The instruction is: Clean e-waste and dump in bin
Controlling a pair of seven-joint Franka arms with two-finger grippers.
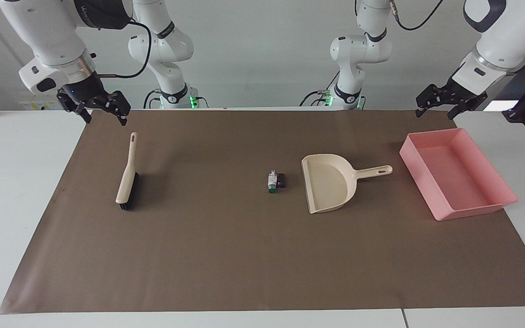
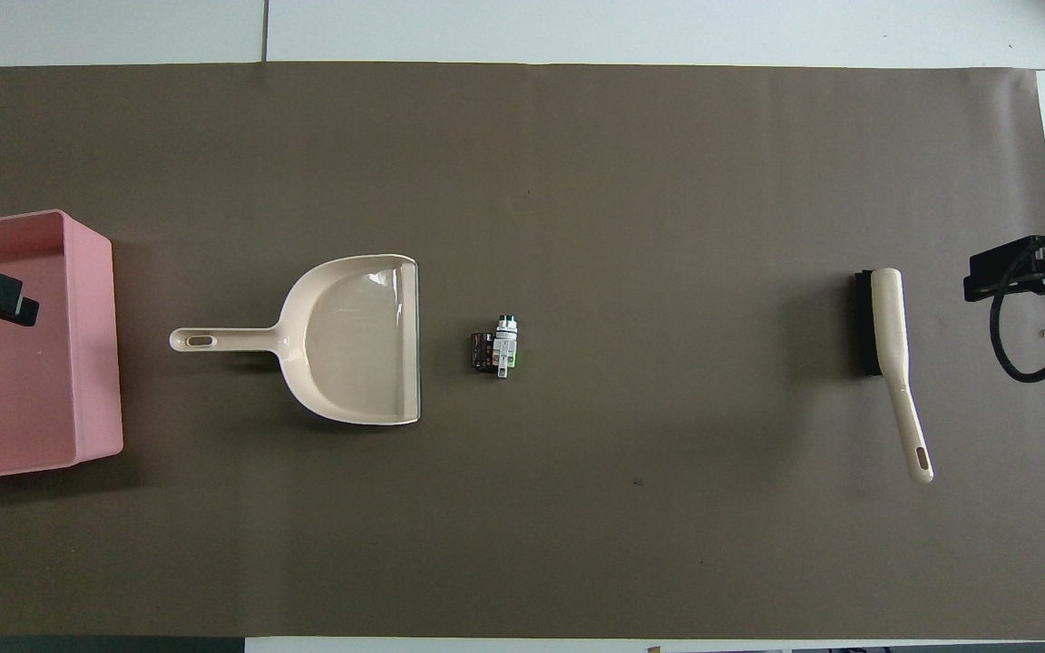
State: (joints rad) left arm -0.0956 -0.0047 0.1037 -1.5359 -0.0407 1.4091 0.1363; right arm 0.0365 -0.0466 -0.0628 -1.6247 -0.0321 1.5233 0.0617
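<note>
- My left arm: raised at its own end of the counter (image 1: 25,191), waiting; left gripper (image 1: 439,107) hangs over the bin (image 1: 499,207), jaws spread, holding nothing.
- My right arm: likewise raised; right gripper (image 1: 104,115) hangs near the brush's bristle end, jaws spread, empty.
- E-waste (image 1: 275,181): white-and-green piece touching a small black piece, mid-mat, just beside the dustpan (image 1: 328,184) mouth.
- Dustpan: flat, between the e-waste and the bin, handle toward the bin.
- Bin: pink, at the left arm's end.
- Writing: none I can read.
</note>
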